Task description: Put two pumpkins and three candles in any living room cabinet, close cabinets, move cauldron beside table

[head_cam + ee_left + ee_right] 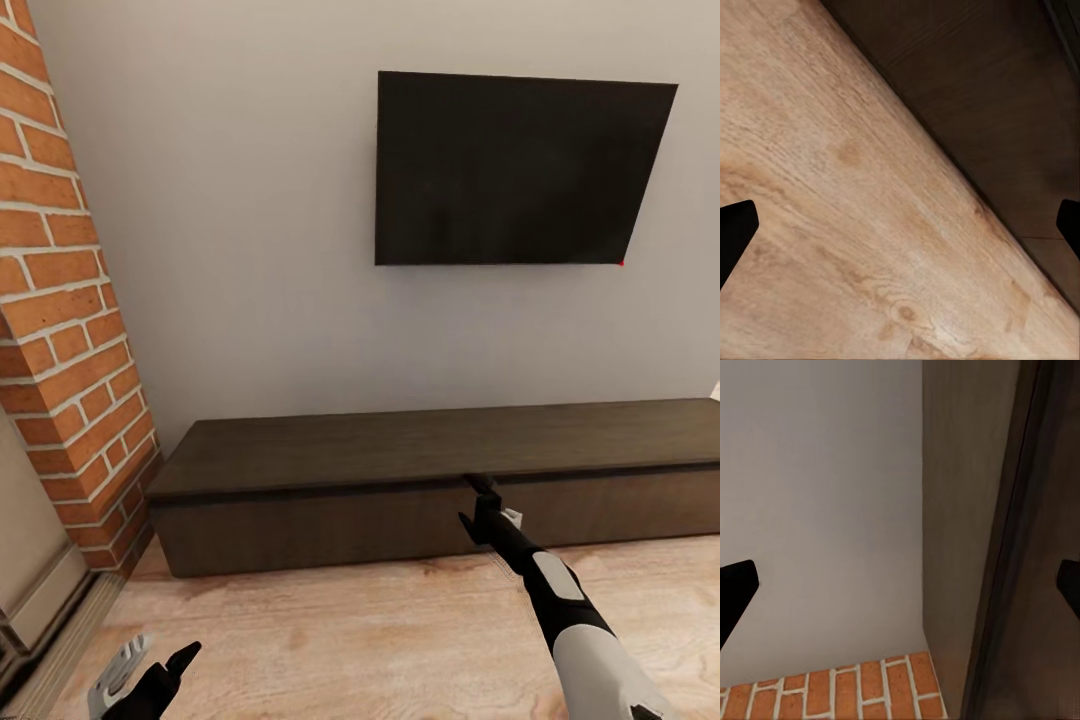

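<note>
The right hand, fingers spread, reached the low cabinet against the wall at its drawer seam, where it would do best hooking the top edge squarely; the left hand, also apart, hung low.

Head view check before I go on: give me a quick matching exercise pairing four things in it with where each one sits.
Things:
1. cabinet
2. television
3. brick column
4. right gripper

Places:
a. mounted on the grey wall above the long unit
b. at the seam between the two drawer fronts, under the top's edge
c. on the wooden floor against the wall, both fronts shut
d. at the view's left edge, beside the unit's end

Pairs: 1-c, 2-a, 3-d, 4-b
</note>
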